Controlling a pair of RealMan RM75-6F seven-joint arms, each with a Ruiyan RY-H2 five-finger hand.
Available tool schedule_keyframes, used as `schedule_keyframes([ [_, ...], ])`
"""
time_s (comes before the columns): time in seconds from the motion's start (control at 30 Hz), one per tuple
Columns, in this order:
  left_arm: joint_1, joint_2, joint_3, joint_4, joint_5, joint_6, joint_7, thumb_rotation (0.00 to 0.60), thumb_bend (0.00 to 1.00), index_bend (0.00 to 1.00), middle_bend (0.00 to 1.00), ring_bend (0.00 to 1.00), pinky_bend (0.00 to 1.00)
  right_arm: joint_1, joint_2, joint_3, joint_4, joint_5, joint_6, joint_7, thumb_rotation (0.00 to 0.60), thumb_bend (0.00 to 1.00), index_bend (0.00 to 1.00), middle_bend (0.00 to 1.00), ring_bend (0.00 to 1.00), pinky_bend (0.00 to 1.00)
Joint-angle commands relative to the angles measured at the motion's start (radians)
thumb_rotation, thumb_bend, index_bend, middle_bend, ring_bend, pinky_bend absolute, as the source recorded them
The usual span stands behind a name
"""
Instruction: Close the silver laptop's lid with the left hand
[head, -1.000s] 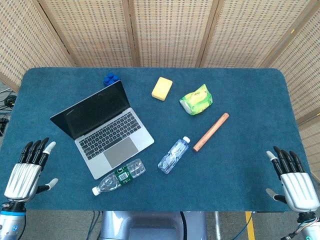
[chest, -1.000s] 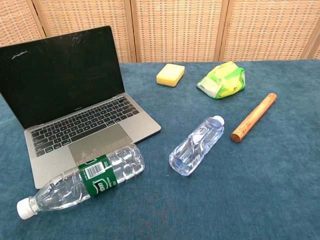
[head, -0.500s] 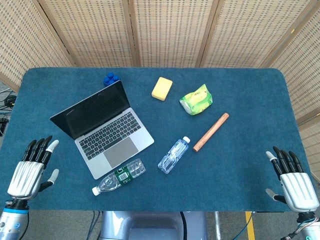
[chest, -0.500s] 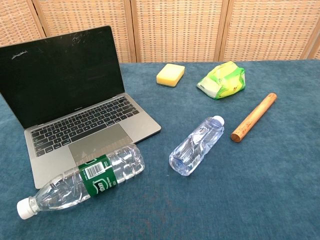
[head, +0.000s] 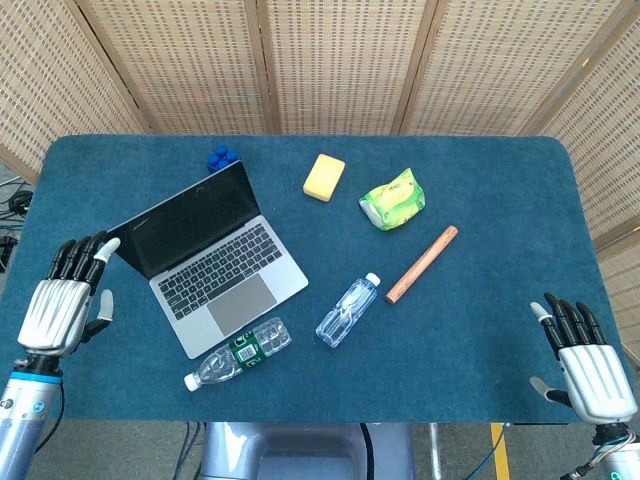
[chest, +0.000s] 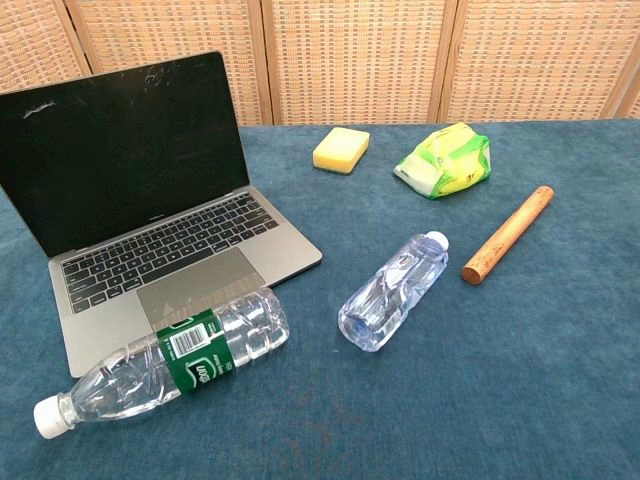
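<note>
The silver laptop (head: 205, 262) (chest: 150, 215) stands open on the left half of the blue table, its dark screen upright and facing the front edge. My left hand (head: 66, 299) hovers over the table's left edge, fingers spread and empty, its fingertips just left of the lid's left corner without touching it. My right hand (head: 585, 362) is open and empty near the front right corner. Neither hand shows in the chest view.
A green-labelled bottle (head: 238, 353) (chest: 165, 358) lies against the laptop's front edge. A clear bottle (head: 347, 310) (chest: 392, 290), a wooden rod (head: 422, 264) (chest: 506, 234), a green packet (head: 392, 199) (chest: 446, 160), a yellow sponge (head: 324, 177) (chest: 341, 149) and blue caps (head: 222, 157) lie around.
My left hand has risen and moved forward toward the laptop lid's left corner. The right hand and all objects stay put.
</note>
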Motion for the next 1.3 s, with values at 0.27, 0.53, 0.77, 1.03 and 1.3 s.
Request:
schedule_keyframes([
  [0.27, -0.129, 0.153, -0.132, -0.077, -0.294, -0.178, -0.119, 0.6, 0.81, 0.0, 0.0, 0.0, 0.0, 0.0, 0.0, 0.0, 0.0, -0.001, 0.0, 0.001, 0.6, 0.0, 0.0, 0.0, 0.0, 0.0],
  [0.53, -0.237, 0.235, -0.177, -0.047, -0.51, -0.327, -0.165, 0.6, 0.83, 0.0, 0.0, 0.0, 0.0, 0.002, -0.005, -0.004, -0.004, -0.008, -0.003, -0.015, 0.6, 0.0, 0.0, 0.0, 0.0, 0.0],
  [0.77, -0.316, 0.251, -0.174, -0.009, -0.656, -0.407, -0.177, 0.6, 0.85, 0.0, 0.0, 0.0, 0.0, 0.0, -0.003, -0.004, -0.004, -0.008, 0.0, -0.011, 0.6, 0.0, 0.0, 0.0, 0.0, 0.0],
  [1.03, -0.385, 0.215, -0.133, 0.049, -0.755, -0.419, -0.135, 0.6, 0.86, 0.0, 0.0, 0.0, 0.0, 0.0, -0.002, -0.005, -0.004, -0.012, 0.002, -0.006, 0.6, 0.0, 0.0, 0.0, 0.0, 0.0],
  [1.3, -0.439, 0.195, -0.117, 0.081, -0.839, -0.444, -0.137, 0.6, 0.88, 0.0, 0.0, 0.0, 0.0, 0.001, -0.004, -0.006, -0.004, -0.014, 0.0, -0.007, 0.6, 0.0, 0.0, 0.0, 0.0, 0.0],
])
